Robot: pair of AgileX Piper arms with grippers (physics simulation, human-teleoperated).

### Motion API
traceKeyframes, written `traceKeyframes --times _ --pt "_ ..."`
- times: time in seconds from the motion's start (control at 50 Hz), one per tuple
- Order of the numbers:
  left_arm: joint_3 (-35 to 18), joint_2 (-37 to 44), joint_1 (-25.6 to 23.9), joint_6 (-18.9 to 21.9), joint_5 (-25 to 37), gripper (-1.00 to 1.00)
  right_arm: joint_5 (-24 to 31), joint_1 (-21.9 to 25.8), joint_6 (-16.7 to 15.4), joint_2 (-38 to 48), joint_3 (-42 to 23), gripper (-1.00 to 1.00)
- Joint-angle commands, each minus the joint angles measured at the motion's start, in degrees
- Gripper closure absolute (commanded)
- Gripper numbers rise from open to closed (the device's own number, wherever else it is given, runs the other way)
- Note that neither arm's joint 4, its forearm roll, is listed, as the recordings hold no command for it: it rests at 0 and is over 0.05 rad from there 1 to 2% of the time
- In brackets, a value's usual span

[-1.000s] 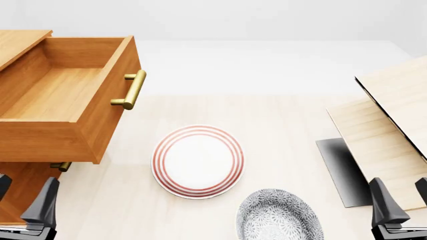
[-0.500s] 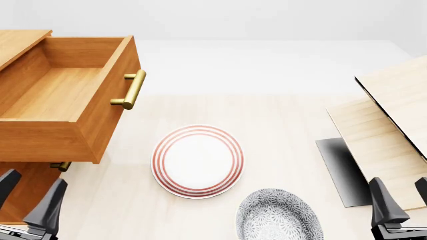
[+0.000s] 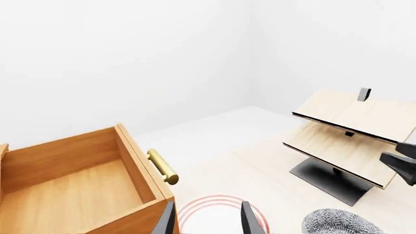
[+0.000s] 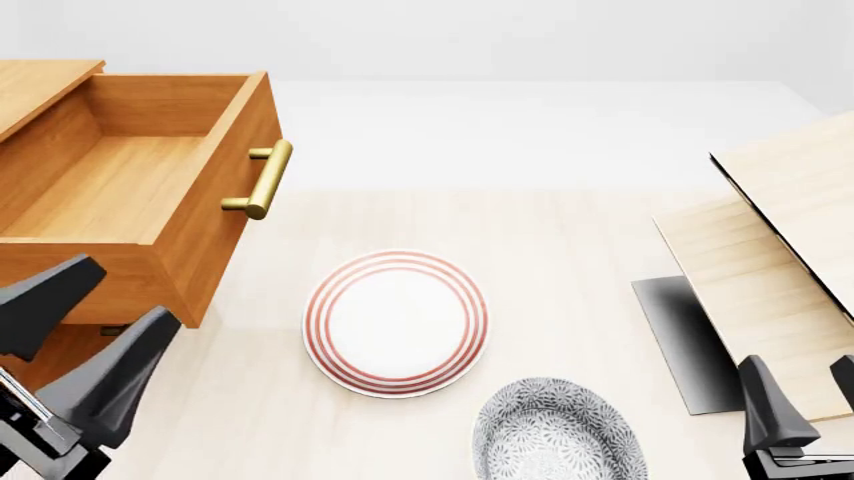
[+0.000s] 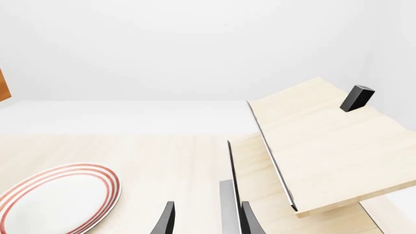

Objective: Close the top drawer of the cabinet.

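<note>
- Front view: top drawer (image 4: 127, 190) is sitting pulled far out of the cabinet (image 4: 40, 85) at the table's left, w/ its brass handle (image 4: 262, 180) facing right toward the table's middle. Left gripper (image 4: 80, 330) is hovering low at left, just in front of the drawer's near corner, fingers spread wide, gripping nothing. Right gripper (image 4: 801, 400) is sitting at the bottom right edge, fingers apart, nothing btwn them. Red-ringed plate (image 4: 395, 322) is lying mid-table; grey patterned plate (image 4: 558, 430) is lying nearer, to its right. Pale slanted shelf (image 4: 774, 250) is standing at right.
- Left wrist view: drawer interior is showing empty, handle (image 3: 161, 166) sticking out; fingertips (image 3: 249, 218) are showing apart.
- Right wrist view: fingertips (image 5: 165, 219) are showing apart, w/ the shelf (image 5: 318, 146) and red-ringed plate (image 5: 58, 197) ahead.
</note>
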Motion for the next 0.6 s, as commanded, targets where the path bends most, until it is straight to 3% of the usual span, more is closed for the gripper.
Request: traceKeyframes --times 0.02,0.1,0.12,0.14,0.16,0.32,0.52,0.6 --pt "-7.23 13.10 -14.06 -0.51 -8.11 -1.00 0.00 0.00 0.00 0.00 0.00 -1.00" --pt "-9.03 17.10 -16.87 0.98 -10.39 -1.00 0.00 0.00 0.00 0.00 0.00 -1.00" --pt "-12.86 22.79 -21.28 2.80 -13.16 -1.00 0.00 0.00 0.00 0.00 0.00 -1.00" --pt "-13.77 24.27 -22.39 3.19 -13.89 -1.00 0.00 0.00 0.00 0.00 0.00 -1.00" --pt "-27.30 44.17 -35.61 10.30 -21.03 -1.00 0.00 0.00 0.00 0.00 0.00 -1.00" --pt "-30.08 47.44 -37.64 11.30 -21.79 -1.00 0.00 0.00 0.00 0.00 0.00 -1.00" --pt "-37.47 54.60 -39.30 13.28 -21.59 -1.00 0.00 0.00 0.00 0.00 0.00 -1.00" --pt "-39.40 57.47 -38.32 15.91 -20.94 -1.00 0.00 0.00 0.00 0.00 0.00 -1.00"
